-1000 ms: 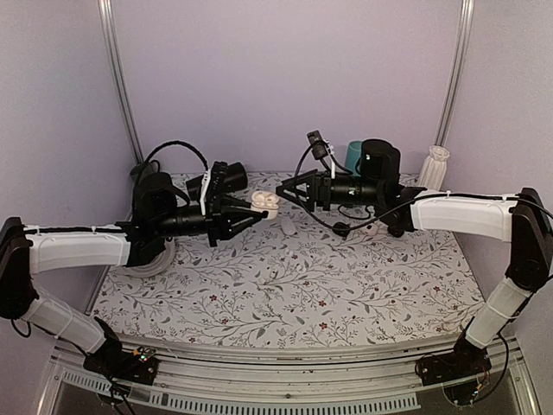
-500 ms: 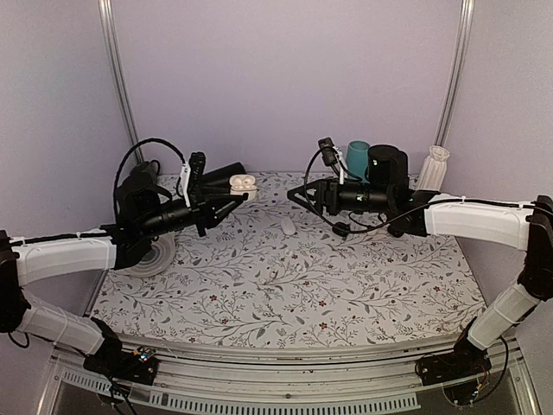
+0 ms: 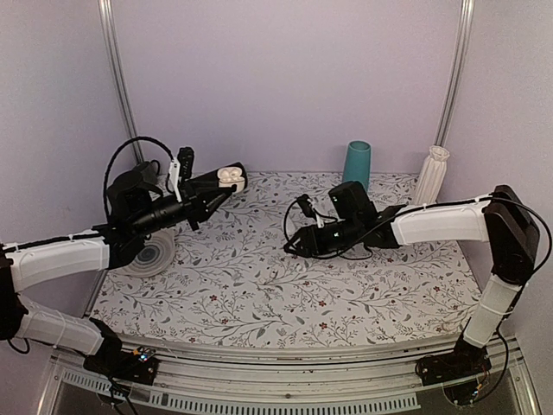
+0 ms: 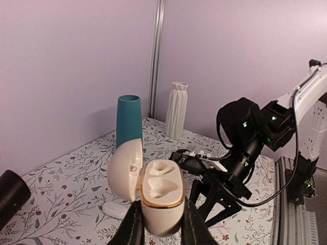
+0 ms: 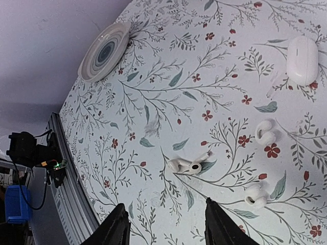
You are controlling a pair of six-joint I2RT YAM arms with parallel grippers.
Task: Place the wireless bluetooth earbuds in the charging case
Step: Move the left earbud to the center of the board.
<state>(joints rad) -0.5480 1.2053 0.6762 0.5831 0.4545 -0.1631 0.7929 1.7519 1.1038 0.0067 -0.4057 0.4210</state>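
Note:
The charging case (image 4: 161, 191), glossy white with a gold rim, is upright between the fingers of my left gripper (image 4: 161, 222), which is shut on it. Its lid hangs open to the left and both wells are empty. In the top view it is held above the back left of the table (image 3: 229, 177). My right gripper (image 5: 166, 229) is open and points down at the floral mat, nothing between its fingers. A stemmed white earbud (image 5: 189, 166) lies just beyond its tips. Two more white earbud pieces (image 5: 255, 195) (image 5: 264, 131) lie to its right.
A closed white oval pod (image 5: 302, 60) lies on the mat, also seen under the case (image 4: 115, 209). A ringed plate (image 3: 151, 258) sits at the left edge. A teal cup (image 3: 356, 164) and a white ribbed vase (image 3: 434, 173) stand at the back. A black cylinder (image 4: 10, 194) lies far left.
My left arm drew back and left, raising the open case. My right arm swung from mid-air near the cup down toward the mat, and its jaws narrowed somewhat.

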